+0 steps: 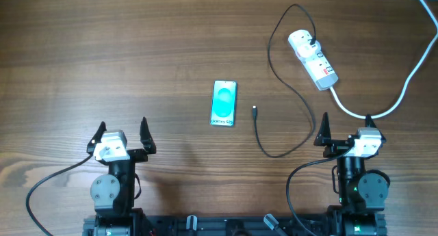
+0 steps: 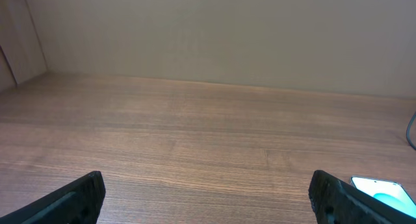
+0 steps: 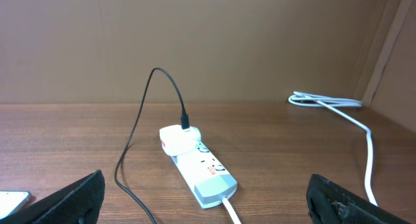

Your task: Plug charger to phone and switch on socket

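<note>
The phone point(image 1: 224, 104) lies flat mid-table, cyan screen up, white strip at its near end; its corner shows in the left wrist view point(image 2: 383, 190). The charger's thin black cable point(image 1: 291, 92) loops from the socket point(image 1: 313, 59) at the back right down to its small plug tip point(image 1: 254, 111), which lies just right of the phone, apart from it. The socket also shows in the right wrist view point(image 3: 198, 165) with a white adapter plugged in at its far end. My left gripper point(image 1: 123, 130) is open and empty, near left of the phone. My right gripper point(image 1: 345, 126) is open and empty, near side of the socket.
The socket's thick white lead point(image 1: 400, 92) runs from its near end out to the right and off the back right corner, passing just ahead of my right gripper; it also shows in the right wrist view point(image 3: 364, 136). A wall stands behind the table.
</note>
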Action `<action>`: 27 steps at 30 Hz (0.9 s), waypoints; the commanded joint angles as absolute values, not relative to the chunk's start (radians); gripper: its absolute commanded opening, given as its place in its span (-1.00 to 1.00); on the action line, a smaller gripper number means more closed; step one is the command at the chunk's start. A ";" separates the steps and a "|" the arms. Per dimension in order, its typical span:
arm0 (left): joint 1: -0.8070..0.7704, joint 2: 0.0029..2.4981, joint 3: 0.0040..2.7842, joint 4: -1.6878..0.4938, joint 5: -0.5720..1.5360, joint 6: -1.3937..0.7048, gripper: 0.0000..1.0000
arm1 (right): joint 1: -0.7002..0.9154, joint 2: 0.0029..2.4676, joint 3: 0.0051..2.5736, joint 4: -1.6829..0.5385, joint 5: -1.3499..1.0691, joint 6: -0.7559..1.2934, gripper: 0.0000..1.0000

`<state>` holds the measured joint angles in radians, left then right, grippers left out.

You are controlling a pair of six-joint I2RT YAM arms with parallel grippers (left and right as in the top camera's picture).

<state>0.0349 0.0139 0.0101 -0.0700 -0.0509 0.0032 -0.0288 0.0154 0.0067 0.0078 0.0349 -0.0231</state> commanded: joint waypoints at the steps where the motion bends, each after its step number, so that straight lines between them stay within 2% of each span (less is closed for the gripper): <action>1: 0.042 0.009 0.006 -0.071 -0.035 0.019 1.00 | -0.025 0.014 0.005 0.010 0.045 -0.011 0.99; 8: 0.041 0.009 0.006 -0.070 0.002 0.001 1.00 | -0.025 0.014 0.005 0.010 0.045 -0.011 0.99; 10: 0.041 0.009 0.006 -0.059 0.183 -0.153 1.00 | -0.025 0.014 0.005 0.010 0.045 -0.011 0.99; 13: 0.041 0.009 0.006 -0.038 0.620 -0.532 1.00 | -0.025 0.014 0.005 0.010 0.044 -0.011 0.99; 15: 0.041 0.009 0.006 0.043 0.728 -0.670 1.00 | -0.025 0.014 0.005 0.010 0.045 -0.011 0.99; 18: 0.041 0.009 0.006 0.241 0.724 -0.751 1.00 | -0.025 0.014 0.005 0.010 0.045 -0.011 0.99; 22: 0.041 0.009 0.007 0.697 0.646 -0.777 1.00 | -0.025 0.014 0.005 0.010 0.045 -0.011 0.99; 24: 0.041 0.009 0.032 0.774 0.483 -0.862 1.00 | -0.025 0.014 0.005 0.010 0.045 -0.011 0.99; 27: 0.041 0.029 0.166 0.709 0.388 -0.830 1.00 | -0.025 0.014 0.005 0.010 0.045 -0.011 1.00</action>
<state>0.0357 0.0139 0.0414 0.7479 0.5282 -0.7967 -0.0292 0.0158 0.0067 0.0078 0.0349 -0.0235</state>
